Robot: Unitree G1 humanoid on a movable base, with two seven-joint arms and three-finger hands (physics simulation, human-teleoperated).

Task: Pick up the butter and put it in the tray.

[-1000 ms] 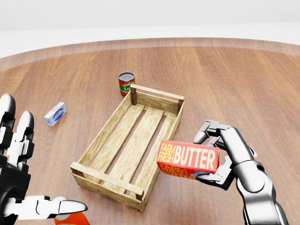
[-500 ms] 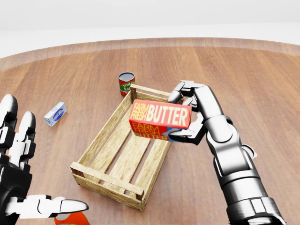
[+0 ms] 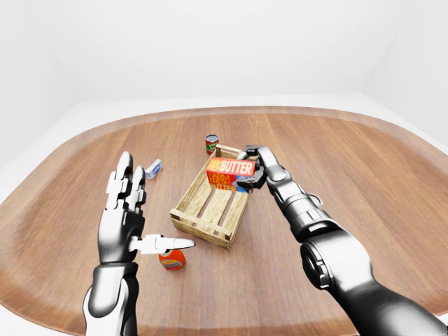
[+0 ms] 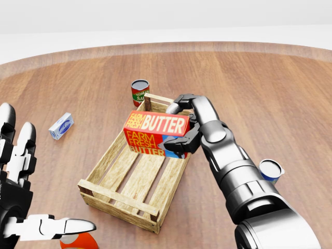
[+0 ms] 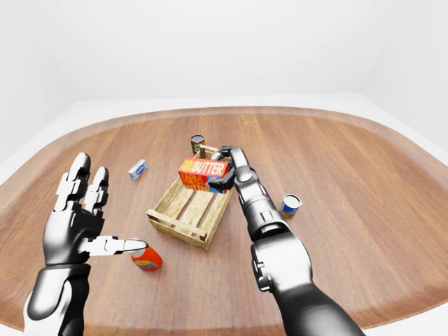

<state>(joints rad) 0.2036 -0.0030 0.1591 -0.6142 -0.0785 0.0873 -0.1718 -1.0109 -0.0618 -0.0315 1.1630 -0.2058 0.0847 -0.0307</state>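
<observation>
Over the last second the right hand [image 4: 182, 129] has carried the butter [image 4: 155, 133] leftward and farther out, from beside the near right side of the tray [image 4: 118, 199] to a spot above its far half. The box is in the air, clamped between the fingers [image 4: 179, 101] above and the thumb below, its label facing the camera and tilted slightly. That puts the transport step about done (judging by the overlap with the slats); what remains is lowering and letting go. The left hand [image 3: 126, 217] hangs open and empty at the near left, fingers spread. On the table [image 4: 270, 88], a red can [image 4: 139, 91] stands just beyond the tray's far corner, a small white carton [image 4: 61, 126] lies to its left, and a blue-lidded can [image 4: 271, 169] sits right of the forearm.
</observation>
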